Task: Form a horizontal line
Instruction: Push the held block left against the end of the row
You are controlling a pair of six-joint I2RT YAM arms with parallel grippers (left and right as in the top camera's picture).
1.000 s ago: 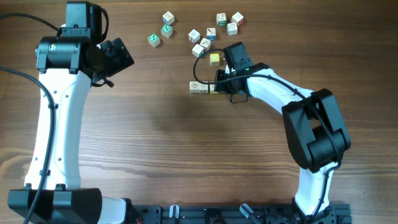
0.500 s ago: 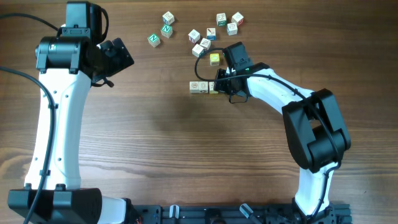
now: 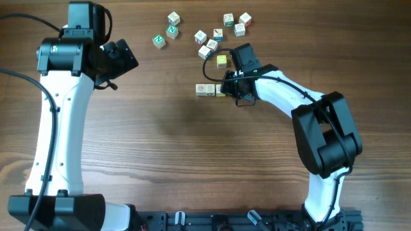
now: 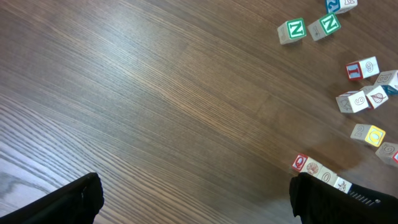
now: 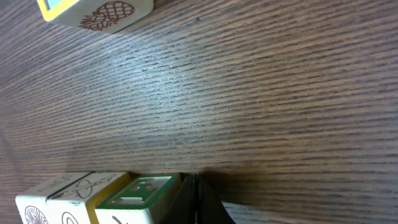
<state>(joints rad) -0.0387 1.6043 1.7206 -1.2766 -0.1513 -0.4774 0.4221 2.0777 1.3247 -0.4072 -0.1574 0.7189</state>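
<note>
The horizontal line is three small pale cubes touching side to side on the wooden table. In the left wrist view the line has a red-marked near end. In the right wrist view the line ends in a green-framed cube beside a yellow-edged one. My right gripper is shut, its tips pressed against that end cube's side, with nothing held. My left gripper is up at the far left, well away from the cubes. It hangs open over bare wood.
Loose cubes lie behind the row: two green-lettered ones, a cluster, a yellow cube and three more. A pineapple-marked cube shows at the top of the right wrist view.
</note>
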